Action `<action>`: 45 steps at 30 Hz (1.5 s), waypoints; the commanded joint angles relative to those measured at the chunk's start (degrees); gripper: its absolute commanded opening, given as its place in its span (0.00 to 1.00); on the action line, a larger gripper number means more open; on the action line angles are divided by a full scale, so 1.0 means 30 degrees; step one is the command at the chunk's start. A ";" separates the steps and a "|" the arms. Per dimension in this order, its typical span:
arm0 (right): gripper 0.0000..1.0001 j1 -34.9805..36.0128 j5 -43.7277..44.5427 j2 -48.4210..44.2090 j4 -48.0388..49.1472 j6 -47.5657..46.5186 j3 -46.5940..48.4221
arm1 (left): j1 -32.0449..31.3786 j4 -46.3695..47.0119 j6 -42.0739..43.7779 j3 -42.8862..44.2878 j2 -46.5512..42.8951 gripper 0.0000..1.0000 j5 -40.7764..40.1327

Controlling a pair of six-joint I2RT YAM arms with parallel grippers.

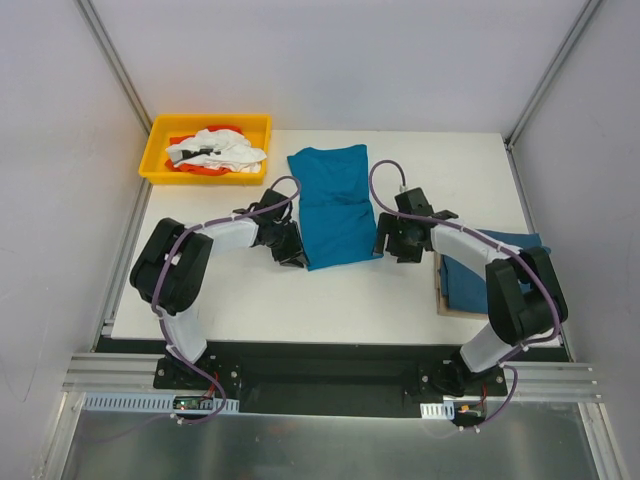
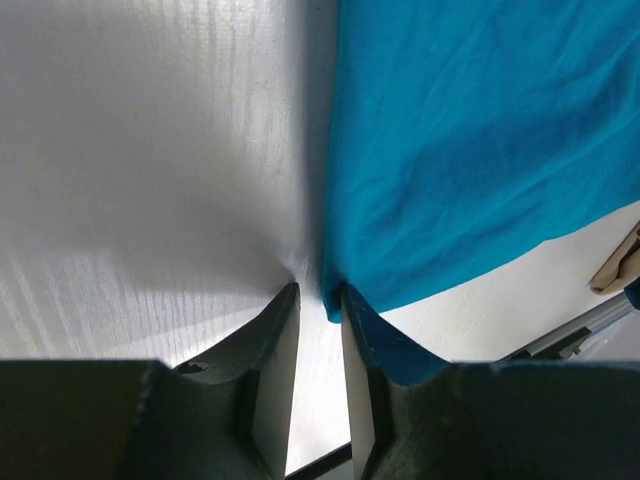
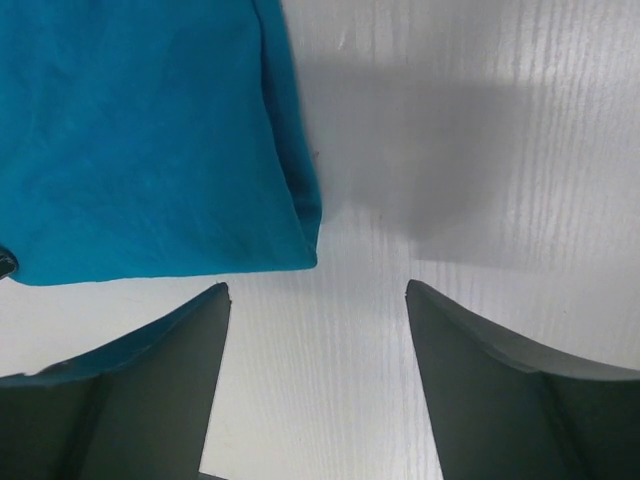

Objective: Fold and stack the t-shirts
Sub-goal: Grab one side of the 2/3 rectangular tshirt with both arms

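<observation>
One teal t-shirt lies folded into a long strip at mid-table. A second folded t-shirt rests on a board at the right. My left gripper is down at the strip's near left corner. In the left wrist view its jaws stand narrowly apart, bare table between them. The shirt has its corner against the right fingertip. My right gripper is at the near right corner, open wide over bare table. That corner of the shirt ends just past the left fingertip.
A yellow bin at the back left holds white and orange cloths. The board under the second shirt lies close to the table's right edge. White walls and metal frame posts enclose the table.
</observation>
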 commanded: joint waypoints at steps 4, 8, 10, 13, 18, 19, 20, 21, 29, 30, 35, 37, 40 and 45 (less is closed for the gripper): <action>0.58 -0.0181 -0.0786 0.1334 0.1049 0.0857 0.0665 | -0.0337 -0.0008 -0.0143 0.0838 0.0638 0.08 -0.0267; 0.42 -0.0269 -0.0874 0.2096 0.1168 0.1062 0.1104 | -0.0366 -0.0037 -0.0143 0.0867 0.0727 0.00 -0.0355; 0.35 -0.0240 -0.1048 0.2624 0.1342 0.1122 0.1222 | -0.0366 -0.0008 -0.0143 0.0838 0.0727 0.00 -0.0384; 0.24 -0.0240 -0.1955 0.3268 0.1956 0.1151 0.1106 | -0.0366 -0.0037 -0.0143 0.0867 0.0697 0.00 -0.0413; 0.01 -0.0211 -0.2748 0.3038 0.2309 0.1268 0.0463 | -0.0366 -0.0037 -0.0114 0.0605 0.0522 0.00 -0.0326; 0.01 -0.0211 -0.2836 0.2803 0.2340 0.1210 0.0258 | -0.0366 -0.0037 -0.0085 0.0517 0.0318 0.00 -0.0268; 0.01 -0.0182 -0.2982 0.2308 0.2311 0.1180 -0.0238 | -0.0366 -0.0037 -0.0055 0.0429 0.0200 0.00 -0.0267; 0.01 -0.0123 -0.3012 0.1955 0.2253 0.1151 -0.0532 | -0.0366 -0.0095 0.0003 0.0109 -0.0004 0.00 -0.0093; 0.01 0.2832 -0.3539 -0.1967 -0.0089 0.1879 -0.3843 | -0.0834 -0.0183 -0.0609 -0.3933 -0.4307 0.00 0.1079; 0.01 0.3706 -0.3598 -0.2439 -0.0353 0.2173 -0.4484 | -0.0980 -0.0184 -0.0699 -0.4865 -0.5299 0.00 0.1313; 0.01 0.6026 -0.3863 -0.5510 -0.2431 0.3728 -0.5662 | -0.1770 -0.1584 -0.1343 -0.7507 -0.8847 0.00 0.2251; 0.01 0.6993 -0.3920 -0.6394 -0.3574 0.4138 -0.5604 | -0.2006 -0.2435 -0.1431 -0.8271 -1.0868 0.00 0.2456; 0.01 0.7844 -0.4154 -0.8762 -0.4631 0.4490 -0.5312 | -0.2503 -0.3960 -0.1315 -0.8566 -1.3359 0.00 0.2894; 0.01 0.8110 -0.4564 -1.0440 -0.5305 0.4812 -0.5106 | -0.3266 -0.5687 -0.1198 -0.8099 -1.5559 0.00 0.2721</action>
